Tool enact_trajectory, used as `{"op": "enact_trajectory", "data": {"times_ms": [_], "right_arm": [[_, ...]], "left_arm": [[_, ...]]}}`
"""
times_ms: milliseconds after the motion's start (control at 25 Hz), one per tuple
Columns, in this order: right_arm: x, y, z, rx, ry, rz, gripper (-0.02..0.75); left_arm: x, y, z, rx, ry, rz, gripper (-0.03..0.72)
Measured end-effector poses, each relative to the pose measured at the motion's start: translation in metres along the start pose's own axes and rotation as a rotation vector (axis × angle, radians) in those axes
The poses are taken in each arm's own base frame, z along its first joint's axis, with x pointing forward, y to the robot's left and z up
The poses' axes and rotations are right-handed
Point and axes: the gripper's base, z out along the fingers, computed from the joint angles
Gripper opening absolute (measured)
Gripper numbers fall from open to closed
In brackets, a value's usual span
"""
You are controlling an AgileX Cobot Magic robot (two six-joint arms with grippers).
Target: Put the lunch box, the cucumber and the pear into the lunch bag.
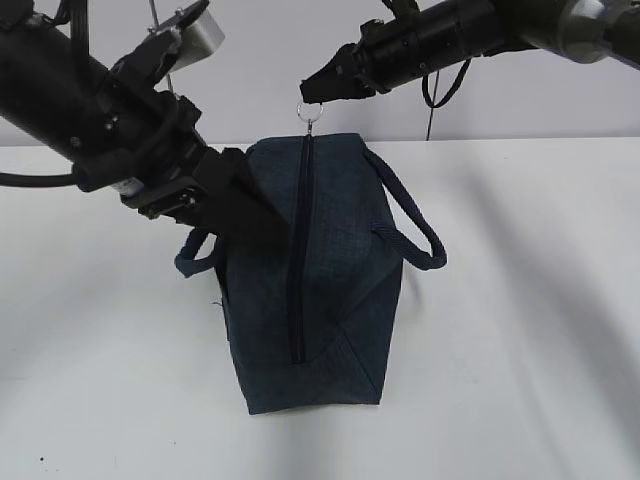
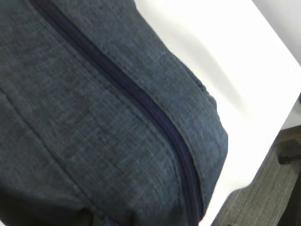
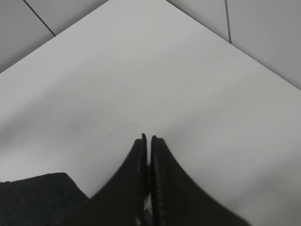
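Left arm point(image 1: 90, 110) enters from upper left, angled down toward centre. Left gripper point(image 1: 245, 215) is held well above the table, just left of centre; its dark fingers point right and down. Fingers are outside the left wrist view, and the exterior view does not resolve their gap.

Right arm point(image 1: 470, 35) enters from upper right, nearly level, reaching left to the far centre. Right gripper point(image 1: 312, 92) tapers to a point; in the right wrist view its jaws are pressed together, only a thin seam between them.
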Motion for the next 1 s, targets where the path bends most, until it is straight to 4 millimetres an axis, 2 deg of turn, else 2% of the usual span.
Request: {"op": "enact_trajectory", "data": {"times_ms": [560,880,1000], "right_arm": [[0.0,0.001,0.0,-0.007,0.004,0.0,0.006],[0.0,0.001,0.0,-0.008,0.008,-0.003,0.006],[0.001,0.001,0.0,-0.008,0.012,-0.005,0.006]], "left_arm": [[-0.019,0.01,-0.003,-0.112,-0.214,-0.035,0.491],[-0.036,0.023,-0.01,-0.242,-0.422,-0.072,0.492],[-0.041,0.029,-0.007,-0.262,-0.457,-0.095,0.492]]}}
